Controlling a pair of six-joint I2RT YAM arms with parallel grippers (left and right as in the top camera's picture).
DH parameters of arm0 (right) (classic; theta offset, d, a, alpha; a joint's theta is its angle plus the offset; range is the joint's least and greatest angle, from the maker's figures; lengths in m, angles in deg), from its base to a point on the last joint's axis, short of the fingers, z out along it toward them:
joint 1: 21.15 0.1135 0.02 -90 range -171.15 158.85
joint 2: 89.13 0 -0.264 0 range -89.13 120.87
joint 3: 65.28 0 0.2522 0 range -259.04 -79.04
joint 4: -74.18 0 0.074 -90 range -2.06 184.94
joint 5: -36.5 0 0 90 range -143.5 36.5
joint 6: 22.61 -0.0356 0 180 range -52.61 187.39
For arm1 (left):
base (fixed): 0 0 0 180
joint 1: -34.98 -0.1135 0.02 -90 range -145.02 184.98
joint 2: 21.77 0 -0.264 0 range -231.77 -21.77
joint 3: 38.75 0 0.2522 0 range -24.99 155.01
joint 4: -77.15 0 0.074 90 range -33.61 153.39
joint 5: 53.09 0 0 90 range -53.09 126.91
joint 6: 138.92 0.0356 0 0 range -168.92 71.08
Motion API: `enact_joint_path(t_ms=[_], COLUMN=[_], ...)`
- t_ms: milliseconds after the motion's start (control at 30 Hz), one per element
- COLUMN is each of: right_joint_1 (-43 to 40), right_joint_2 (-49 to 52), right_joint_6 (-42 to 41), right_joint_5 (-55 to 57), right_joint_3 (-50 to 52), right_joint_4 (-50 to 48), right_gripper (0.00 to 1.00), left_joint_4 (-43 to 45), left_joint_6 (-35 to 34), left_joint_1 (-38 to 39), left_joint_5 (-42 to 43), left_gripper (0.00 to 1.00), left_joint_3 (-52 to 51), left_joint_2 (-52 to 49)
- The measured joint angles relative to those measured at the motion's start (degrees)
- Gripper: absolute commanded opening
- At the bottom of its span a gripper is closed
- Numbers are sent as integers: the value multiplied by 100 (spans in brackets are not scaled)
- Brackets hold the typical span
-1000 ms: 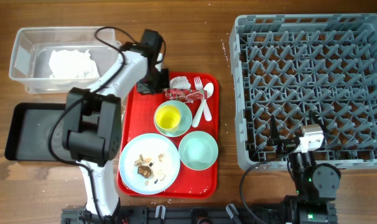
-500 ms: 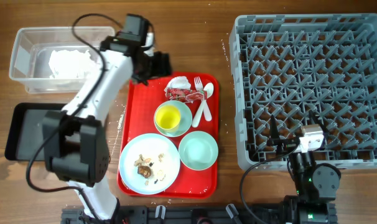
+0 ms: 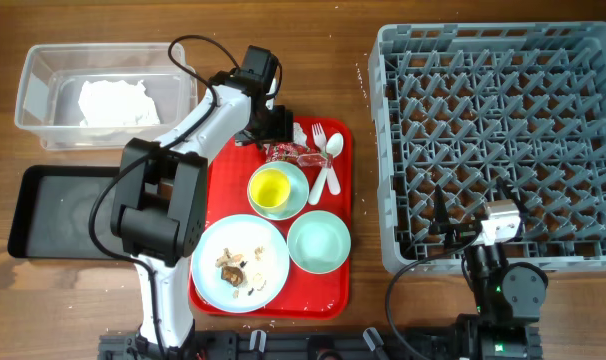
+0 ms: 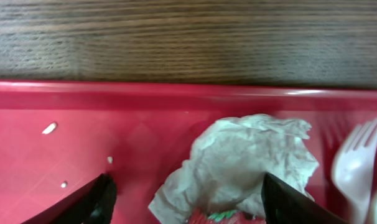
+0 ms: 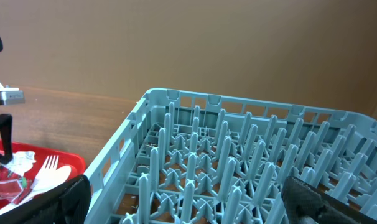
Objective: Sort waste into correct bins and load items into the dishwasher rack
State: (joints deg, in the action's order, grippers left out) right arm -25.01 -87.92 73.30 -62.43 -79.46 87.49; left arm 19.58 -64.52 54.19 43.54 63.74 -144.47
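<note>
My left gripper (image 3: 277, 126) hangs open over the far end of the red tray. Its dark fingers (image 4: 94, 200) stand either side of a crumpled white napkin (image 4: 254, 158) without closing on it. A red-and-white wrapper (image 3: 295, 153) lies just in front of the napkin, beside a white fork (image 3: 320, 150) and spoon (image 3: 332, 158). A yellow cup (image 3: 273, 188) sits in a light blue bowl. Beside it are a pale green bowl (image 3: 319, 243) and a plate (image 3: 240, 263) with rice scraps. My right gripper (image 5: 195, 208) is open and empty at the grey rack's (image 3: 503, 140) near edge.
A clear tub (image 3: 41, 70) at the far left holds a white napkin (image 3: 113, 100). A shallow black tray (image 3: 33, 215) lies in front of it. The red tray's rim (image 3: 345, 230) runs close to the rack's left wall. The left arm stretches over the tray's left side.
The left gripper was shut at the tray's far-left corner, swung up off the tray edge while opening, and has come right over the napkin. The right arm has not moved.
</note>
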Motion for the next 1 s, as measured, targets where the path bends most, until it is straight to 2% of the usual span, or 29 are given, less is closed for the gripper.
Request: enact_joint_path(t_ms=[100, 167, 200, 533, 767, 1000], right_joint_1=[0, 0, 0, 0, 0, 0], right_joint_2=[0, 0, 0, 0, 0, 0], right_joint_6=[0, 0, 0, 0, 0, 0], right_joint_5=[0, 0, 0, -2, 0, 0], right_joint_3=[0, 0, 0, 0, 0, 0], right_joint_4=[-2, 0, 0, -2, -2, 0], right_gripper=[100, 100, 100, 100, 100, 100], left_joint_4=[-9, -4, -7, -507, -802, -734], left_joint_6=[-13, -22, -20, -282, -514, -726], left_joint_1=[4, 15, 24, -15, -625, -1150], left_joint_5=[-81, -105, -111, -411, -997, -1113], left_gripper=[45, 13, 4, 4, 4, 4], left_joint_3=[26, 48, 59, 57, 50, 50], left_joint_2=[-42, -70, -81, 83, 1335, 1661])
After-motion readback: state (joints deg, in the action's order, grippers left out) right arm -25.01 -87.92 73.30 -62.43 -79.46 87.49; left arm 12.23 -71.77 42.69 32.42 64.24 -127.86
